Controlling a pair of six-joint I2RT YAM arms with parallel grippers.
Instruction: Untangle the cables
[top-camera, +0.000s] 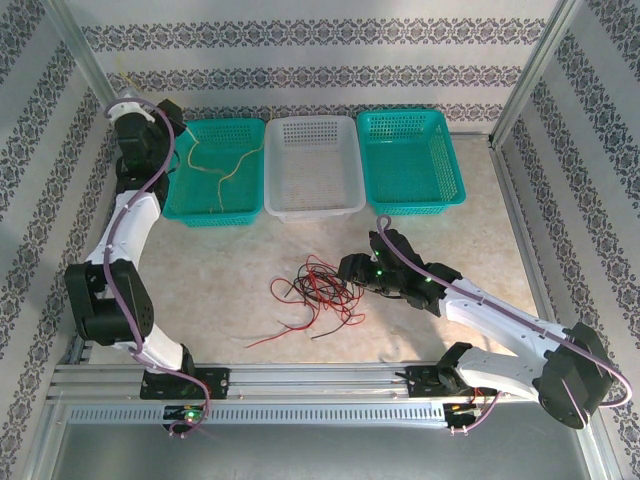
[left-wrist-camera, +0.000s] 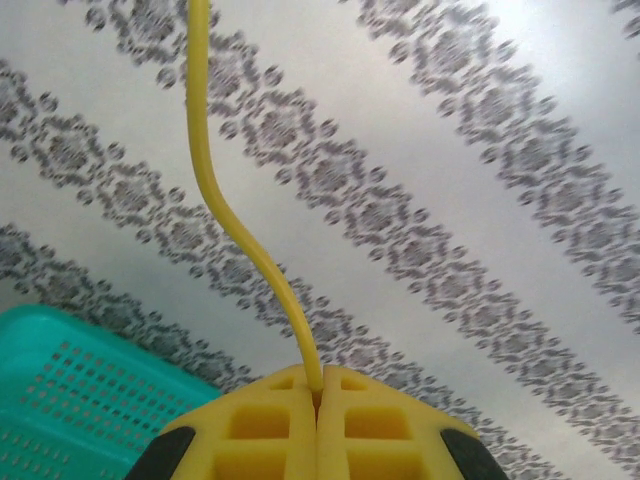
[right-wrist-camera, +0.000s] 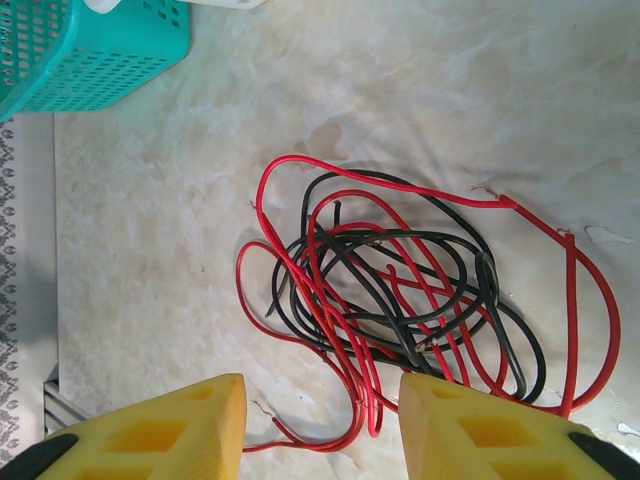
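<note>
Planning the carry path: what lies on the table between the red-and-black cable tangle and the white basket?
Nothing. In the top external view, only bare table separates the tangle from the white basket.

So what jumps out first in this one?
The red and black tangle lying mid-table, just ahead of the open right pincer. Then the left pincer, raised at the back left beside the left teal basket, shut on a yellow cable.

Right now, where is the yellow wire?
In the left wrist view the yellow wire is pinched in the shut left pincer; from above, it trails down into the left green basket, at the far left.
</note>
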